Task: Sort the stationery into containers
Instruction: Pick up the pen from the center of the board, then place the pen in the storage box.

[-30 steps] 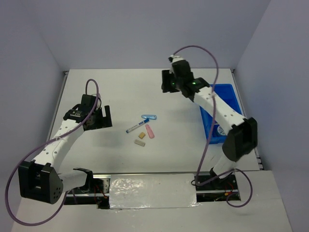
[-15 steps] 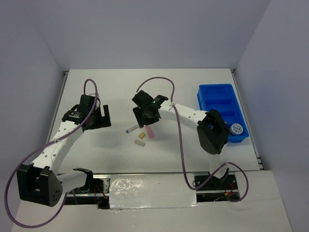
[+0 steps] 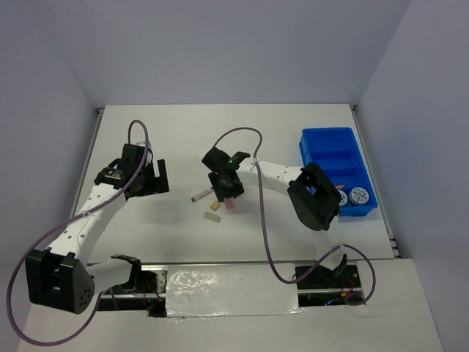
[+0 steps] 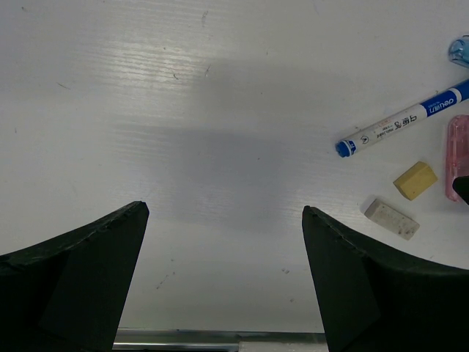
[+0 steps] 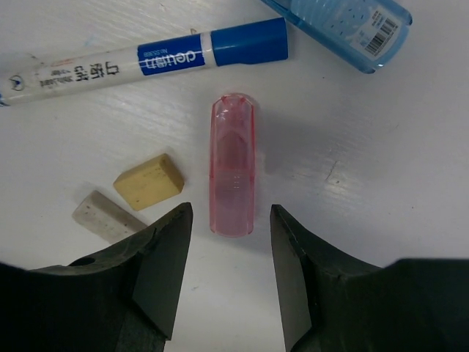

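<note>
My right gripper (image 5: 229, 220) is open and low over the table. Its fingers flank the near end of a pink stick (image 5: 232, 169) without touching it. Round it lie a blue-white marker pen (image 5: 146, 62), a light-blue clip (image 5: 344, 22), a tan eraser block (image 5: 149, 181) and a paler eraser block (image 5: 102, 215). In the top view the right gripper (image 3: 226, 192) covers the clip and part of the pink stick. The blue tray (image 3: 304, 150) stands at the right, with two patterned discs (image 3: 357, 195) in its near end. My left gripper (image 3: 157, 176) is open with nothing in it, left of the marker pen (image 4: 403, 125).
The right arm's forearm and purple cable (image 3: 260, 139) stretch from the tray side across to the cluster. The left arm's cable (image 3: 135, 128) loops above its wrist. Walls close the table at the back and both sides.
The right arm swung from over the back of the table to the stationery cluster in the middle and came down over the pink stick. The left arm has stayed where it was.
</note>
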`<state>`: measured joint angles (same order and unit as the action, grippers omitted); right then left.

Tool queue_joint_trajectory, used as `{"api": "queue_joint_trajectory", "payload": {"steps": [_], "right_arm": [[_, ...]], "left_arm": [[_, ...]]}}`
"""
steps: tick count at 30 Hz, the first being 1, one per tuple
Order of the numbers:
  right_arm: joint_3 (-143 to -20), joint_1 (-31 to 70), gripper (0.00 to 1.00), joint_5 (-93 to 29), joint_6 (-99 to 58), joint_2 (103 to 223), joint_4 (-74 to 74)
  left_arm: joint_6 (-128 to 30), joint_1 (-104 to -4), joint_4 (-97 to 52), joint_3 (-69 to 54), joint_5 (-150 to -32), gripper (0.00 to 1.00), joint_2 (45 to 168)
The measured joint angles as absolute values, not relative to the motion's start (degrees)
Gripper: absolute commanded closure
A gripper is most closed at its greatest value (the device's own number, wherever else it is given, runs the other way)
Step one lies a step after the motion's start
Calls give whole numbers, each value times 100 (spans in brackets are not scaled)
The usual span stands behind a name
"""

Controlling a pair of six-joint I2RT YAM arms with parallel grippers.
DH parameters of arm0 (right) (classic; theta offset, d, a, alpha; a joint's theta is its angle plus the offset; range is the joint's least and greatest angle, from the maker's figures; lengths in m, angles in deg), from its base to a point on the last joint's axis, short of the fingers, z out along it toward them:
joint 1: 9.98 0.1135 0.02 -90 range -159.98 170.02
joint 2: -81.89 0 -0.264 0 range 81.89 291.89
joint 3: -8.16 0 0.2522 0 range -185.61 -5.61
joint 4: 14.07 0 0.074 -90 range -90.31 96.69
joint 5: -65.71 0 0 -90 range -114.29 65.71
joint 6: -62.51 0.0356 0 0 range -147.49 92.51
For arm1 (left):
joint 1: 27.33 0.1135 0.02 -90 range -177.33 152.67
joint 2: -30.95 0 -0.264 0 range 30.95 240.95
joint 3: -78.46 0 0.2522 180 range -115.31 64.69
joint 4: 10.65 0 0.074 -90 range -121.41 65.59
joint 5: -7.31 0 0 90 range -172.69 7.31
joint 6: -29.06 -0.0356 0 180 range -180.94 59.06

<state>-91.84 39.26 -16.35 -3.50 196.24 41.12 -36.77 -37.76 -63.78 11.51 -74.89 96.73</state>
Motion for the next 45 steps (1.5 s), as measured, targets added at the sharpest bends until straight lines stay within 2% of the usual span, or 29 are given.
{"api": "queue_joint_trajectory", "payload": {"steps": [6,14,15,18,23,26,28,31,34,37,45], "right_arm": [[-9095,3926,47,-1630,-350,19770,4059],[-9092,3838,69,-1663,-332,19995,3865],[-9066,3814,78,-1685,-319,19980,3834],[-8773,3698,80,-1746,-241,19768,3574],[-7687,2946,80,-1792,28,18585,3402],[-7261,1869,79,-1904,345,17353,3301],[-7077,737,78,-1770,632,16406,3037],[-6727,-505,78,-1630,1178,15626,2706],[-6428,-1453,77,-1606,1670,15547,2711],[-6393,-1985,75,-1589,1965,16019,2897],[-6295,-2369,54,-1646,2127,16352,2927]], "left_arm": [[-3677,-3809,-6378,1153,-7498,1,9673],[-3680,-3853,-6378,1157,-7509,1,9673],[-3680,-3853,-6378,1157,-7511,1,9673],[-3680,-3853,-6378,1157,-7518,1,9673],[-3680,-3870,-6376,1157,-7540,1,9673],[-3680,-3881,-6376,1157,-7546,1,9668],[-3680,-3897,-6376,1159,-7546,1,9668],[-3680,-3932,-6370,1166,-7546,1,9651],[-3680,-3945,-6354,1207,-7546,1,9553],[-3677,-3949,-6330,1231,-7544,1,9419],[-3677,-3949,-6284,1262,-7557,1,9319]]}}
